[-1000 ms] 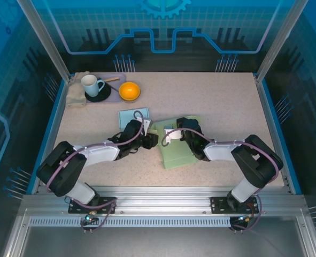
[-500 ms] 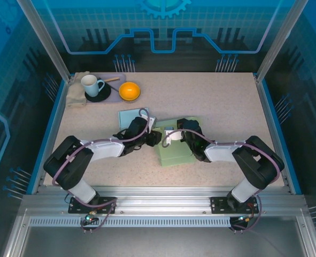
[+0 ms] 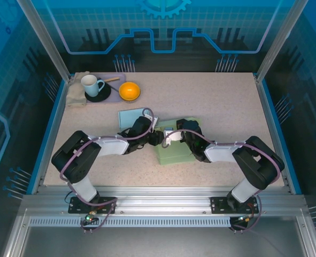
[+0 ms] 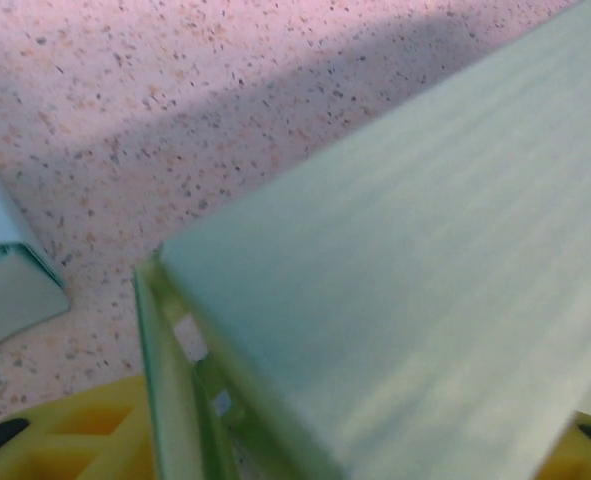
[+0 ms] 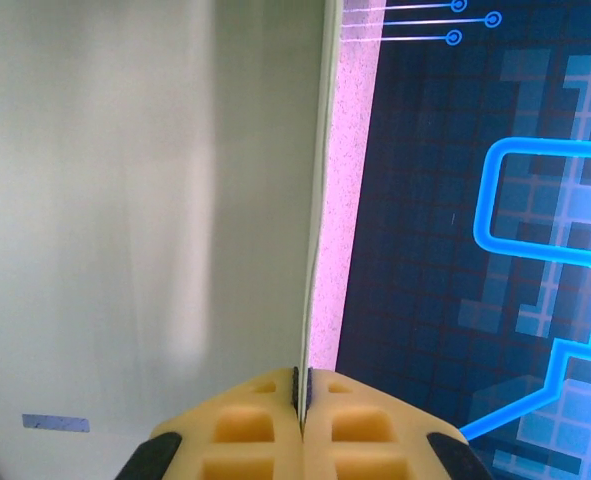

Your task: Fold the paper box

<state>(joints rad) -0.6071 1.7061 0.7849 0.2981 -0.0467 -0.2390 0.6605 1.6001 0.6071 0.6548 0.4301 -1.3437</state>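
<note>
The green paper box (image 3: 176,152) lies on the table (image 3: 222,101) in the middle of the top picture, with both arms meeting at its upper left corner. The right gripper (image 5: 302,375) has its two yellow fingers pressed tight together on a thin sheet of the box, like a peg on paper. The left gripper (image 4: 315,430) has its fingers apart, one in each bottom corner of its own picture, with a folded edge of the box between them. I cannot tell if they squeeze that edge or only stand beside it. Some things could go wrong from here. If the right gripper pulls hard or twists, the thin sheet could rip or get a bad crease where no fold should be. If the left fingers are not holding, the folded side might pop back open. The box is light, so a push could slide it across the table, maybe into the light blue box (image 3: 131,115) just to the upper left of it.
</note>
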